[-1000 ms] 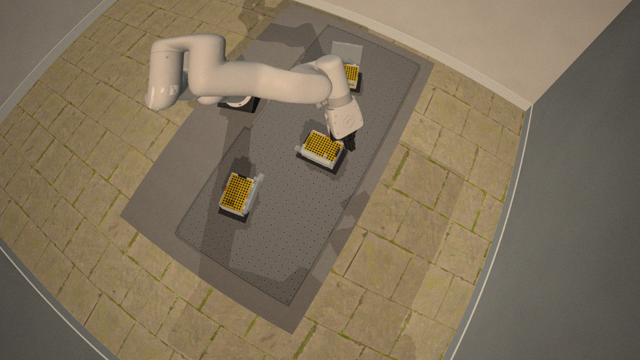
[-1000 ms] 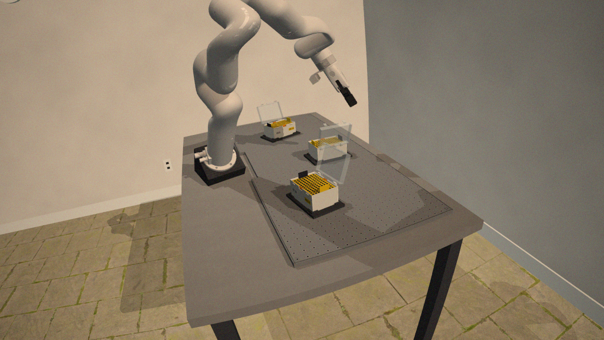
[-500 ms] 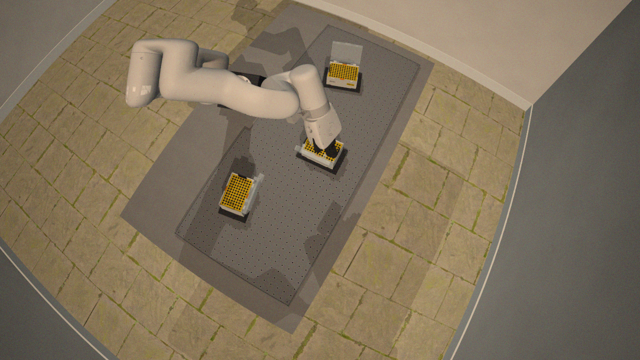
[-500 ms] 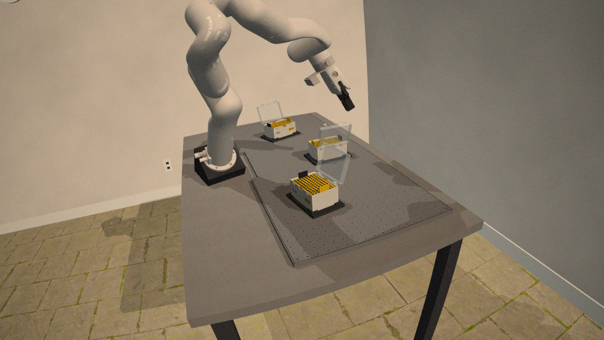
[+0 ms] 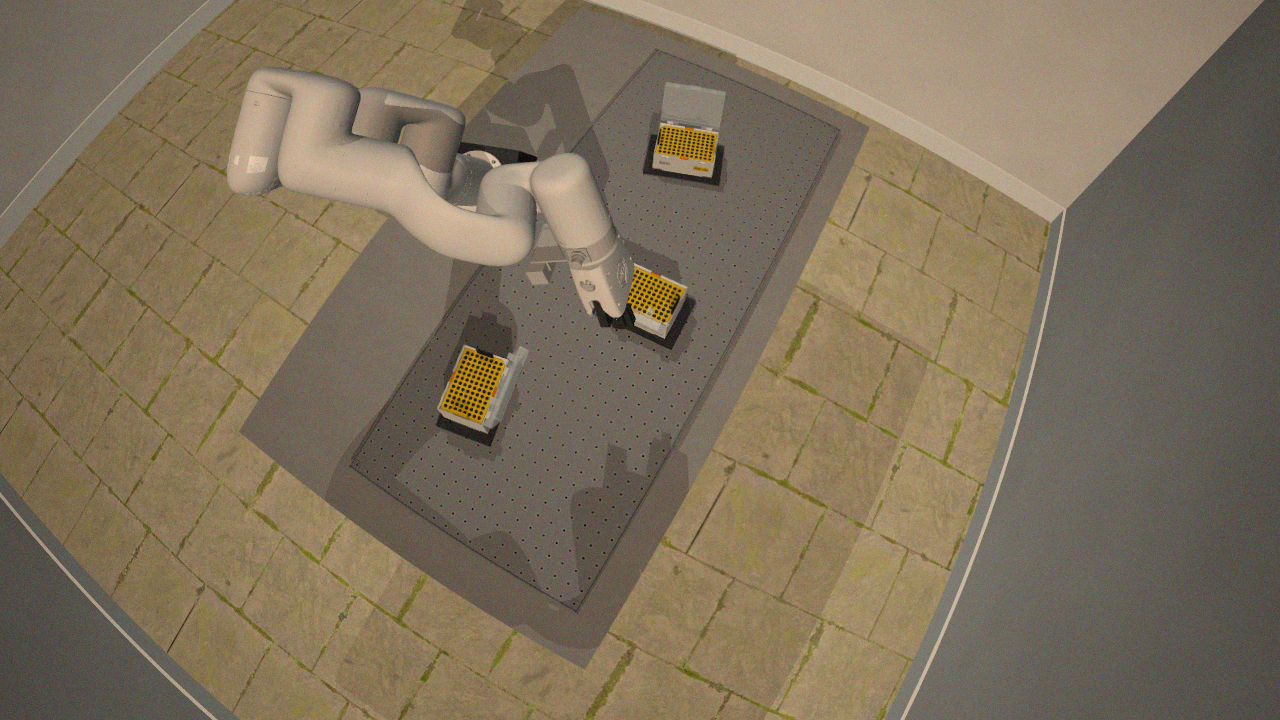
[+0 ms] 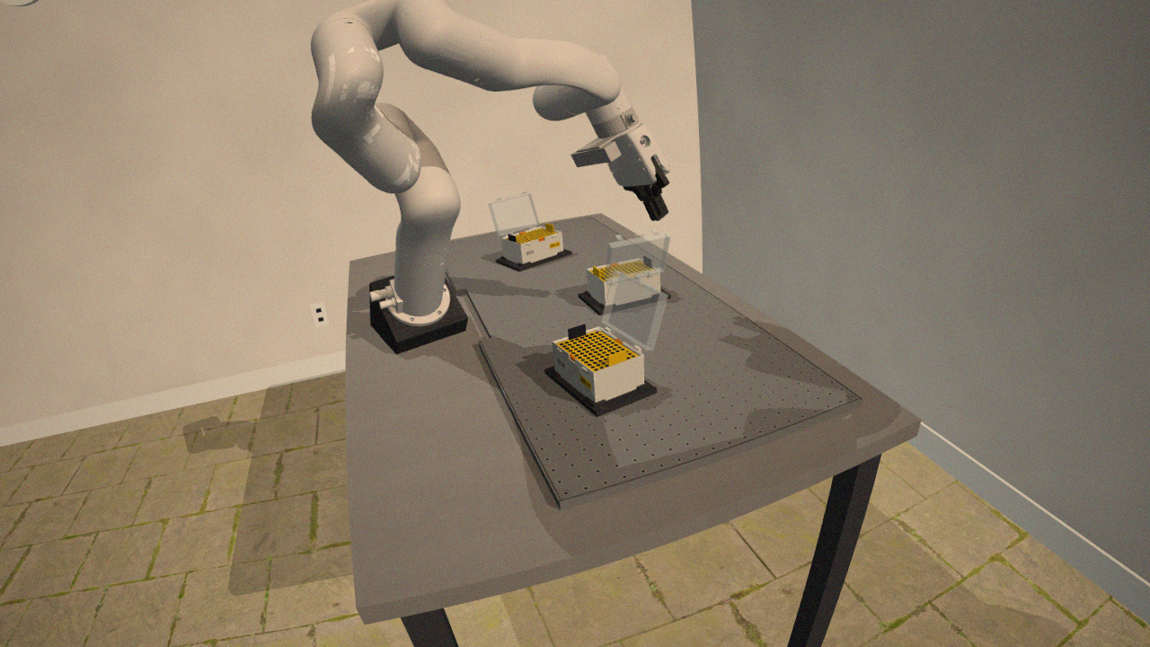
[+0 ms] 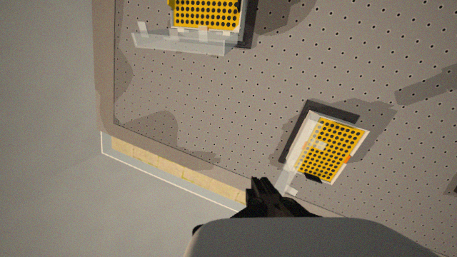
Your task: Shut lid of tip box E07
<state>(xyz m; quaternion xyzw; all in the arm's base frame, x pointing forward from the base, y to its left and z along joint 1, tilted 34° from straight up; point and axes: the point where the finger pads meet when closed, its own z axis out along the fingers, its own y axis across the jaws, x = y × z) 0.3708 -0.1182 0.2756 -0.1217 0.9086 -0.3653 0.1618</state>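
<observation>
From the top view, three tip boxes stand on the tabletop (image 5: 572,501): left box (image 5: 472,385), middle box (image 5: 656,298), far right box (image 5: 686,143), all lids up. Their stickers are too small to read, so I cannot tell which is E07. The pincer (image 6: 655,205), pressed together and empty, hangs high over the middle lid (image 6: 643,251). This looks like the approach. Next it should descend behind that lid, tip it over and press its front edge down.

Grey table (image 6: 434,499), dark legs. Perforated breadboard (image 6: 723,385) lies on it, covering side away from arm base, reaching near far edge. Black arm base block (image 6: 418,322) sits near opposite edge, beside breadboard's corner. On breadboard: three dark holder plates (image 6: 598,395), one near each end, one mid-board, each carrying tip box (image 6: 598,366).
</observation>
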